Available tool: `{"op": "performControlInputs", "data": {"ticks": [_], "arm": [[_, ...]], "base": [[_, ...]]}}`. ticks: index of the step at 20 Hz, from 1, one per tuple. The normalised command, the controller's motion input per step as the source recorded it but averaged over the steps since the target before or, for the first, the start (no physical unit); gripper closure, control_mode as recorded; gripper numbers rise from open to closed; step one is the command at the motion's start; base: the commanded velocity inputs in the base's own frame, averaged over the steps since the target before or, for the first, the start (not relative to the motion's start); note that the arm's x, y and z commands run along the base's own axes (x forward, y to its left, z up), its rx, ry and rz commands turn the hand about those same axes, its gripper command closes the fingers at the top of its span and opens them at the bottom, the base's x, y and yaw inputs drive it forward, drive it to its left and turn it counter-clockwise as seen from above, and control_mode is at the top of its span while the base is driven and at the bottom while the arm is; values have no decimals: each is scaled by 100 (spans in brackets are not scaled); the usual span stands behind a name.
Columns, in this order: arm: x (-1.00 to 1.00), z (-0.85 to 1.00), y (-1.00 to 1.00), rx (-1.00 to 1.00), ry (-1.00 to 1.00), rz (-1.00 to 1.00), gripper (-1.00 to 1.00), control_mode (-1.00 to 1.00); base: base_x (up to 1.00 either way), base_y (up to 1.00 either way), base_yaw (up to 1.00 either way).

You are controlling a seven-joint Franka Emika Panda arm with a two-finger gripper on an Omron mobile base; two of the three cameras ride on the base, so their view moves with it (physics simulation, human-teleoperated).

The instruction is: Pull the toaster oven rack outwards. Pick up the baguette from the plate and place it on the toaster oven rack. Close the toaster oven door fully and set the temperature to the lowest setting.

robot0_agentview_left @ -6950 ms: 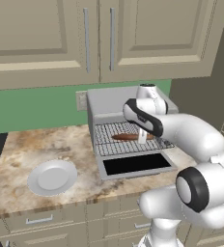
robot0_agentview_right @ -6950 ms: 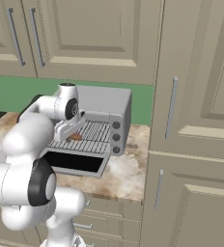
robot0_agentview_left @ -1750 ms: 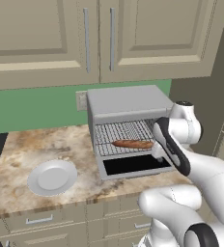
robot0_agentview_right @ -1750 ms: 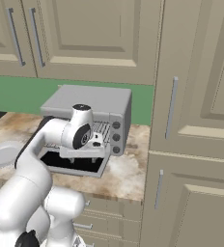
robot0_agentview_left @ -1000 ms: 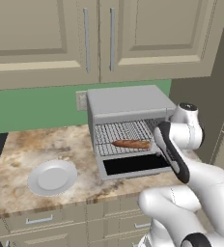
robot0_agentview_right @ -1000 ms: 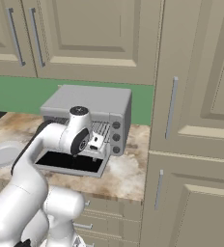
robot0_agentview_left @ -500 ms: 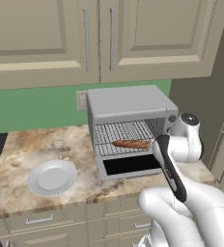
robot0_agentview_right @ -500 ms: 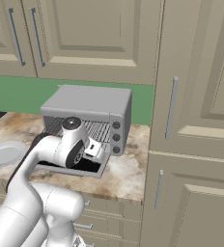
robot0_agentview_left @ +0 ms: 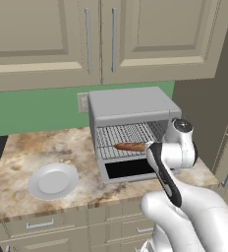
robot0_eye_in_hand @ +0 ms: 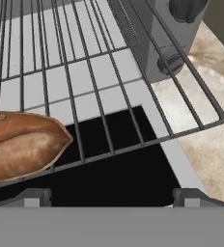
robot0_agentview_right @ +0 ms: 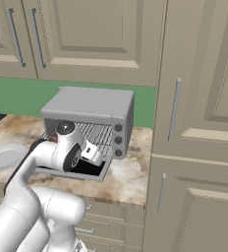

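Note:
The light-grey toaster oven (robot0_agentview_left: pixel 130 109) stands on the counter with its door (robot0_agentview_left: pixel 128 169) folded down flat, black glass up. The wire rack (robot0_agentview_left: pixel 128 138) is pulled out over the door. The brown baguette (robot0_agentview_left: pixel 129 146) lies on the rack's front part, and it sits at the left of the hand view as the baguette (robot0_eye_in_hand: pixel 22 144). My gripper (robot0_agentview_right: pixel 95 156) hovers low over the rack's front right corner and the door (robot0_eye_in_hand: pixel 114 178), apart from the loaf. It is open with nothing between its fingertips (robot0_eye_in_hand: pixel 34 195). The white plate (robot0_agentview_left: pixel 53 179) sits bare to the oven's left.
Dark knobs (robot0_agentview_right: pixel 117 140) run down the oven's right front, two of them close ahead as the knobs (robot0_eye_in_hand: pixel 185 7). Marbled counter (robot0_eye_in_hand: pixel 203 120) lies right of the door. Tall cabinets (robot0_agentview_right: pixel 199 123) stand to the right and wall cupboards (robot0_agentview_left: pixel 101 39) hang above.
The hand has dropped lower and drawn back toward the front right of the open door. The gripper has opened and let go of the baguette onto the rack.

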Motion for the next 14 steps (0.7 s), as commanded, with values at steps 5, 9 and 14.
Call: {"op": "performControlInputs", "data": {"ticks": [5, 9, 14], "arm": [[32, 0, 14, -2, 0, -6, -100, -100], [26, 0, 12, -2, 0, -5, -100, -100], [9, 0, 1, 0, 0, -1, -100, -100]], "base": [[0, 0, 0], [0, 0, 0], [0, 0, 0]]}}
